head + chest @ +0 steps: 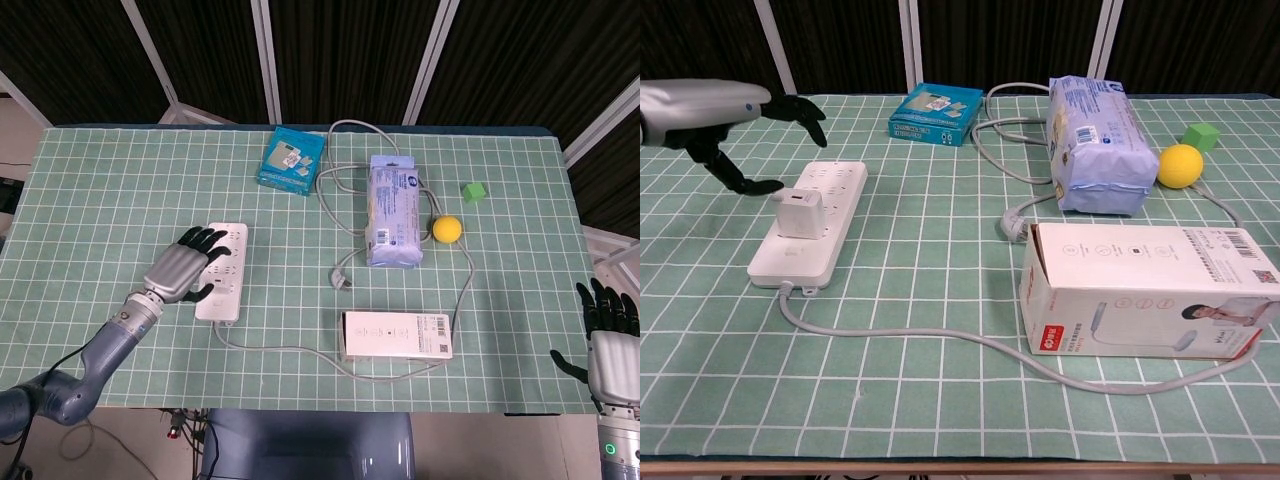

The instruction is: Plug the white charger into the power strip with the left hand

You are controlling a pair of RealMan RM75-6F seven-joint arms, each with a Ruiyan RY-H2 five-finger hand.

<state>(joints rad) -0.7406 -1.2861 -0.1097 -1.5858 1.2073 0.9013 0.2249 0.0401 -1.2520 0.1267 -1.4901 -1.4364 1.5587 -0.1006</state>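
The white charger (798, 214) stands plugged upright in the white power strip (810, 225) on the left of the green mat. In the head view my left hand (183, 267) partly covers the strip (227, 283). My left hand (735, 120) hovers above and left of the charger, fingers spread, touching nothing. My right hand (606, 330) stays at the table's near right corner, fingers apart and empty.
The strip's grey cable (940, 340) runs right, around a white product box (1145, 290). A loose plug (1014, 226), a blue tissue pack (1095, 145), a yellow ball (1180, 165), a green cube (1202, 136) and a teal box (936, 113) lie further back.
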